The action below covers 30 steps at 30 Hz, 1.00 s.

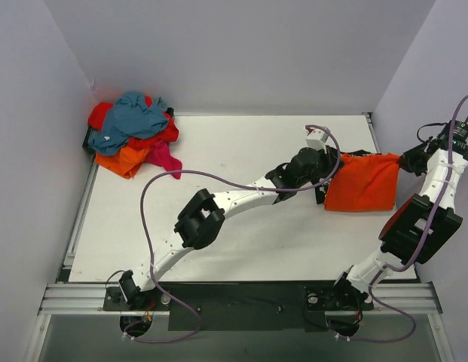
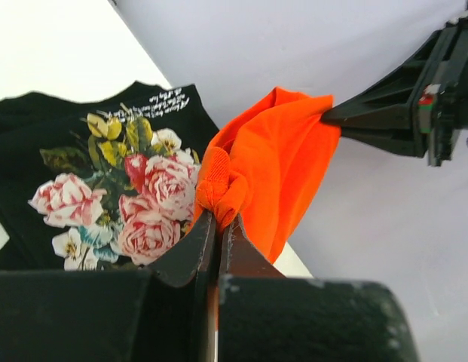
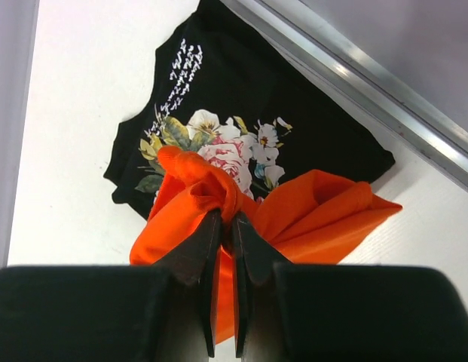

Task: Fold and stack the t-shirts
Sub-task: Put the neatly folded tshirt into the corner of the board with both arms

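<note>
Left fingers (image 2: 217, 226): closed tight on a bunched edge of the orange t-shirt (image 2: 282, 162). Right fingers (image 3: 226, 226): closed tight on its opposite edge.

The cloth spans from one pair to the other, long axis left-right, the rest sagging below. Cannot tell if the hem touches down.

Just below and beyond both pairs, the black floral t-shirt (image 3: 241, 90) lies flat on the counter (image 1: 241, 241).

Judgement: stacking calls for lowering both arms together, since neither is nearer.

Unfolded pile (image 1: 134, 134): well apart, far left of the left fingers.
</note>
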Available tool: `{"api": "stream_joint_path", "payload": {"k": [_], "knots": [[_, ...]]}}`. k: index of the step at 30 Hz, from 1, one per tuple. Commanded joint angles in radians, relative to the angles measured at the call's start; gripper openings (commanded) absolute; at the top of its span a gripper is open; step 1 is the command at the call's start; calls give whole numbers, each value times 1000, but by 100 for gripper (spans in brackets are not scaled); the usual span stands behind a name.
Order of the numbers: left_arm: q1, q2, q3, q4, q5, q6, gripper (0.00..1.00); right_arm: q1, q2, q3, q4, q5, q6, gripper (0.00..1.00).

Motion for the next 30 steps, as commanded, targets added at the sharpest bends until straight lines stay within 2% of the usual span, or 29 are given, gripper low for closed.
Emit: {"api": "stream_joint_path", "payload": {"k": [1,10,14,17,18,19,20,21,22,27,30], "knots": [[28,52,141,-16,-2,12,0,9,61,72,41,-5,22,0],[81,233,345,-36,18,-42,0,54,220,212,53,21,10,0],[89,263,344,11,-34,-22,0,72,303,287,55,27,5,0],[113,322,397,42,-31,-57,0,80,345,325,56,34,8,0],[118,338,411,48,-28,-66,9,85,361,330,58,37,10,6],[124,354,427,56,-27,-85,21,91,372,336,55,43,13,17],[126,362,428,62,-22,-89,44,97,372,336,56,66,8,42],[127,361,422,76,-19,-92,53,108,371,336,56,78,1,49],[127,358,416,77,-17,-92,67,117,368,338,55,105,-13,53],[140,249,298,79,-17,-66,69,178,278,298,52,207,-59,54],[152,177,208,77,-5,-43,69,209,216,247,52,251,-76,51]]}}
